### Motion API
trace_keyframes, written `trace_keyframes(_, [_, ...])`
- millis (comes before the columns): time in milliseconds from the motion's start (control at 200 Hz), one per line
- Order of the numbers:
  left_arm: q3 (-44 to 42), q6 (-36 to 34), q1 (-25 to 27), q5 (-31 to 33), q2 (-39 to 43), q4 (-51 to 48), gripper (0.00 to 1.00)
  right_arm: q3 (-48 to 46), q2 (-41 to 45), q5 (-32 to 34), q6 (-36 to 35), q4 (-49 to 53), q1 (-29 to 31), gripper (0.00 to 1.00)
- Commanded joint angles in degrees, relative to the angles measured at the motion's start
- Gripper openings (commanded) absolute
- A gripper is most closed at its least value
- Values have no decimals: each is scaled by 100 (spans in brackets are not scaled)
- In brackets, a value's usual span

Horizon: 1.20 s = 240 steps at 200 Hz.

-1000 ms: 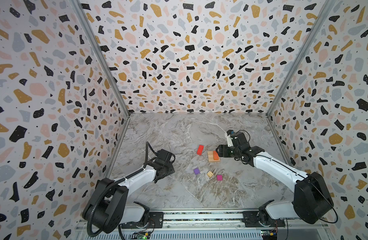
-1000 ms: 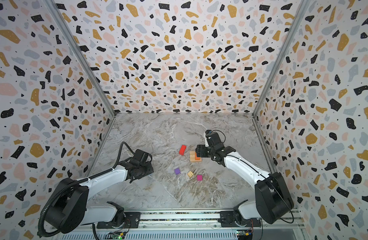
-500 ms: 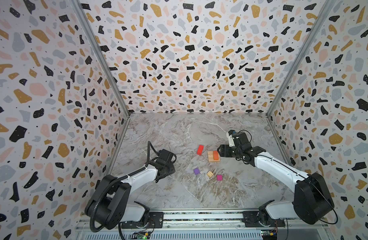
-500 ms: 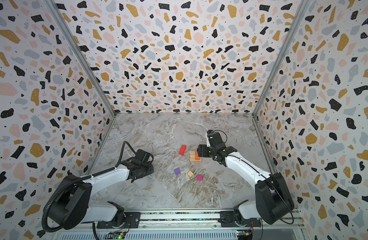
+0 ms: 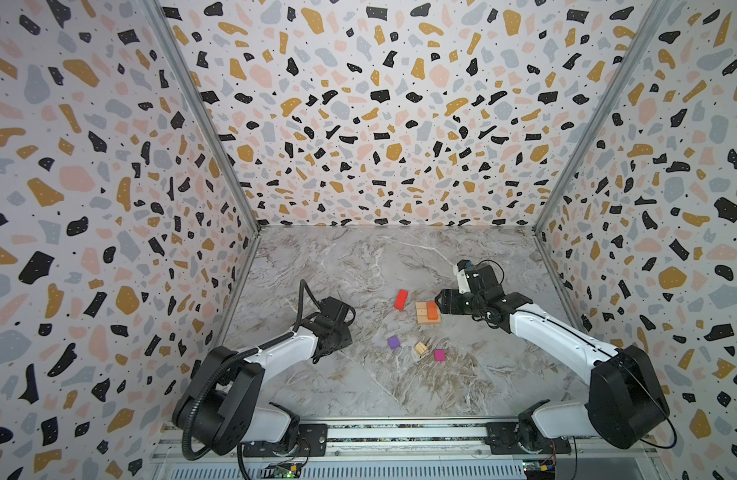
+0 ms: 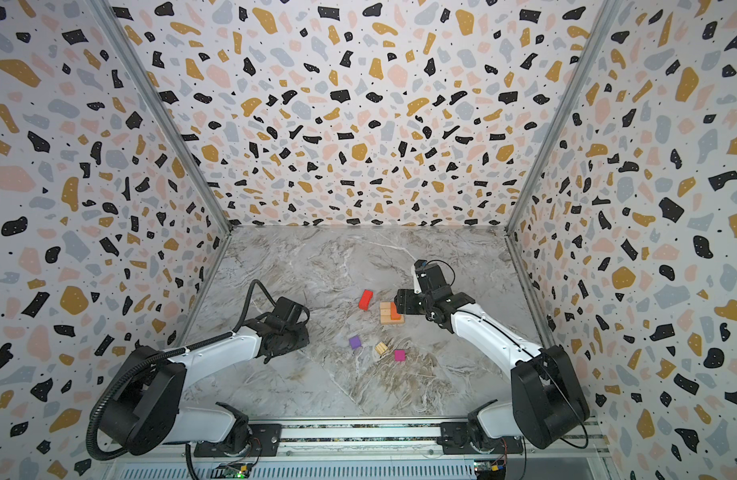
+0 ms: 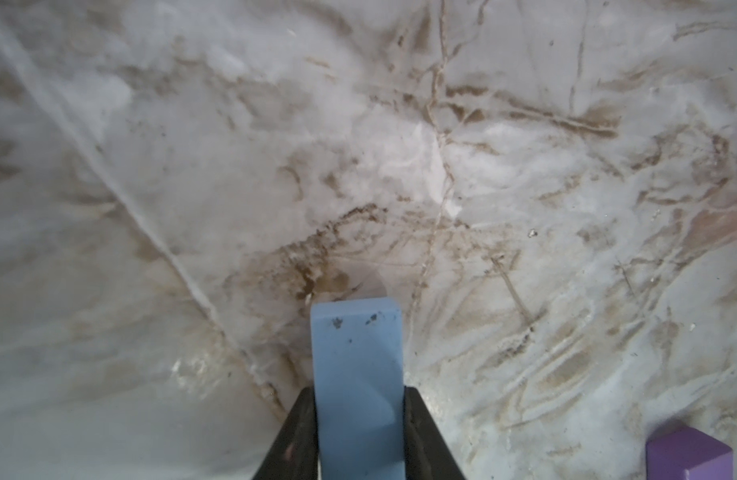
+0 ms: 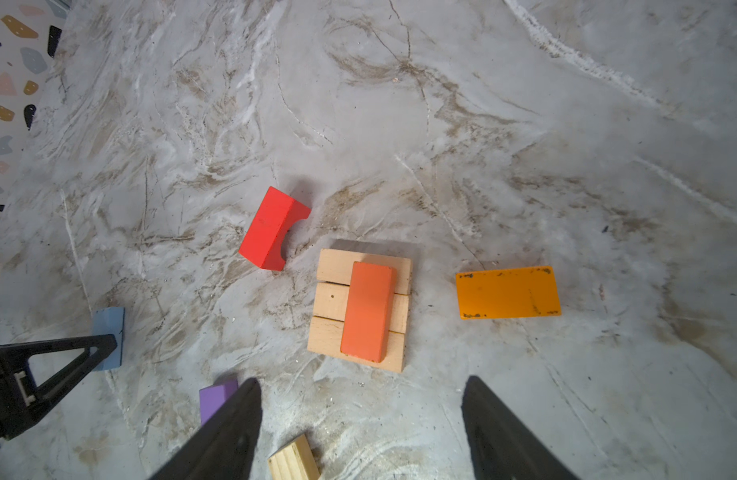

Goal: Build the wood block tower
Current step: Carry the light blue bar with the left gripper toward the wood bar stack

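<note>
Left of the tan base [image 5: 420,312], the left gripper [image 7: 358,390] pinches the light blue block [image 7: 356,340] around its middle, while the right gripper [image 8: 363,379] gapes empty.

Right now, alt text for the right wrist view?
An orange-red block lies across three tan blocks on the marble table, ahead of the open right gripper. A red arch block and a yellow-orange block lie apart on either side.

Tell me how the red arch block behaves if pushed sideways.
The red arch block looks rigid painted wood, so it would probably slide, not bend. Resting on a flat face on the table, it seems unlikely to roll.
</note>
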<state>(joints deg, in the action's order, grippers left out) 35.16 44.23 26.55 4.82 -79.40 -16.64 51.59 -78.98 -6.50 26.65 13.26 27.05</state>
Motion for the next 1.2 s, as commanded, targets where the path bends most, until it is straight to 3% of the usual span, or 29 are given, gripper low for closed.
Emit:
trace_keyframes(0, [283, -107, 159, -243, -49, -127, 27, 9, 208, -4, -46, 63, -24, 77])
trace_keyframes(360, [1211, -7, 695, -689, -254, -128, 28, -11, 167, 45, -123, 141, -176, 77])
trace_keyframes(781, [2772, -49, 1474, -849, -1585, -3, 29, -321, 80, -66, -211, 10, -332, 78])
trace_keyframes(1197, [3678, -96, 1844, -895, -2528, 60, 29, -611, -118, 126, -84, 19, -472, 90])
